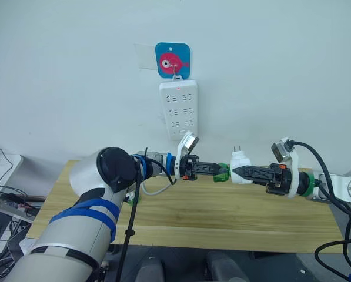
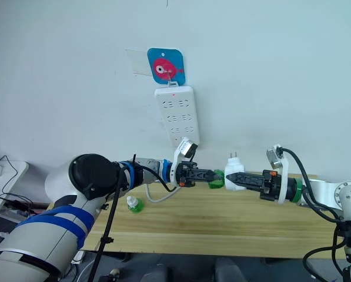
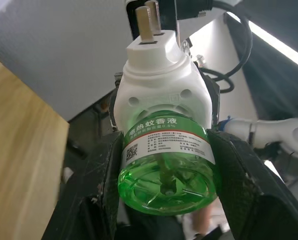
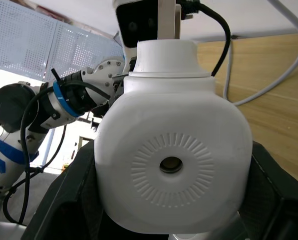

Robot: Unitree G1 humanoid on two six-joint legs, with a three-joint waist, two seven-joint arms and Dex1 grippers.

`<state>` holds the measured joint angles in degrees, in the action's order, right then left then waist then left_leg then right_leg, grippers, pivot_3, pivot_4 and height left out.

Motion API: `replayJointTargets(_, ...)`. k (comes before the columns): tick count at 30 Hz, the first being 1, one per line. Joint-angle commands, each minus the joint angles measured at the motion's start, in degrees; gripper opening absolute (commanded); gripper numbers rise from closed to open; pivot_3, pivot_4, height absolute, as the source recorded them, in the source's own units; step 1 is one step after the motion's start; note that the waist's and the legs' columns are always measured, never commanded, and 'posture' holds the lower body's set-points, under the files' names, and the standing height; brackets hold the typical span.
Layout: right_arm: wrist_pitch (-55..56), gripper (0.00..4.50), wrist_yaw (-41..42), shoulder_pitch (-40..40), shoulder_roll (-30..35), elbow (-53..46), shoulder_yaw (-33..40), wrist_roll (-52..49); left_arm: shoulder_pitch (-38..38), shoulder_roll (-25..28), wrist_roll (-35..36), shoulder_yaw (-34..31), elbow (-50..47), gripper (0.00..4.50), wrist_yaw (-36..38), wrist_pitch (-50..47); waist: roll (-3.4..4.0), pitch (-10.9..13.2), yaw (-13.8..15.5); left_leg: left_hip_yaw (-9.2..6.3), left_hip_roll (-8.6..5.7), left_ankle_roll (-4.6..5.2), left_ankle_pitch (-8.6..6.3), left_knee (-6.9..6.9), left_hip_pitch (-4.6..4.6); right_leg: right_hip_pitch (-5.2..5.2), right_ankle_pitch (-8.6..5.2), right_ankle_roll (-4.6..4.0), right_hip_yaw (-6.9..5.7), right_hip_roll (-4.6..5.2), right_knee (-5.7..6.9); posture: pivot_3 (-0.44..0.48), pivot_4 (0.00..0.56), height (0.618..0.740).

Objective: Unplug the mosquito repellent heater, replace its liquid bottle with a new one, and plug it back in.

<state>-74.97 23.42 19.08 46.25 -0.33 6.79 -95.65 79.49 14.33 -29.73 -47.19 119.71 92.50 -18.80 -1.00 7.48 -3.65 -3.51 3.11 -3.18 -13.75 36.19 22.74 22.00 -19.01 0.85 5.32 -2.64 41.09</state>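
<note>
The white mosquito repellent heater (image 1: 240, 160) hangs in the air above the wooden table (image 1: 222, 217), prongs up, unplugged. My right gripper (image 1: 238, 172) is shut on its body (image 4: 171, 165), vent hole facing the wrist camera. A green liquid bottle (image 1: 223, 172) sticks out of the heater's side, and my left gripper (image 1: 221, 171) is shut on it (image 3: 166, 165). Another small green bottle (image 2: 134, 204) stands on the table at the left, behind my left arm.
A long white power strip (image 1: 179, 110) hangs on the wall under a blue fish hook (image 1: 173, 59), its red light on. Its white cable (image 1: 157, 189) loops down onto the table. Cables and clutter lie off the table's left end.
</note>
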Motion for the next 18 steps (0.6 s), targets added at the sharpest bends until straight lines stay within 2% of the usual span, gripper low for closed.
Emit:
replayJointTargets(1,-2.6,3.04,1.8,-1.2,0.7,-3.1,-0.1,-0.5,3.0,4.8,1.9,-2.8,0.3,2.24,0.0,-10.2,0.0,0.0,0.0,0.0,0.0,0.0,0.0,0.0,0.0,0.01,0.0,0.0,0.0,0.0,-0.02,0.013,0.123,0.74)
replayJointTargets(5,-2.2,3.04,2.4,-1.1,0.4,-4.0,-0.3,0.6,3.6,6.0,4.2,-1.9,0.3,2.24,0.0,-24.7,0.0,0.0,0.0,0.01,0.0,0.0,0.0,-0.01,0.08,0.18,0.14,-0.25,0.01,0.0,-0.05,0.011,0.126,0.74)
replayJointTargets(8,-2.1,3.04,2.7,-1.2,0.3,-4.6,-0.3,1.2,3.6,6.6,4.7,-1.5,0.3,2.24,0.0,-30.0,0.01,0.0,-0.1,0.0,0.0,0.0,0.0,-0.03,0.1,0.2,0.14,-0.24,-0.01,0.0,-0.08,0.009,0.129,0.74)
replayJointTargets(18,-1.5,3.04,3.9,-1.7,-0.2,-6.4,-0.4,2.8,3.0,7.1,3.6,-2.6,0.3,2.24,0.0,-34.7,0.01,0.1,0.0,0.01,0.0,-0.01,0.0,-0.02,0.07,0.2,0.13,-0.24,-0.01,0.01,-0.07,0.009,0.136,0.74)
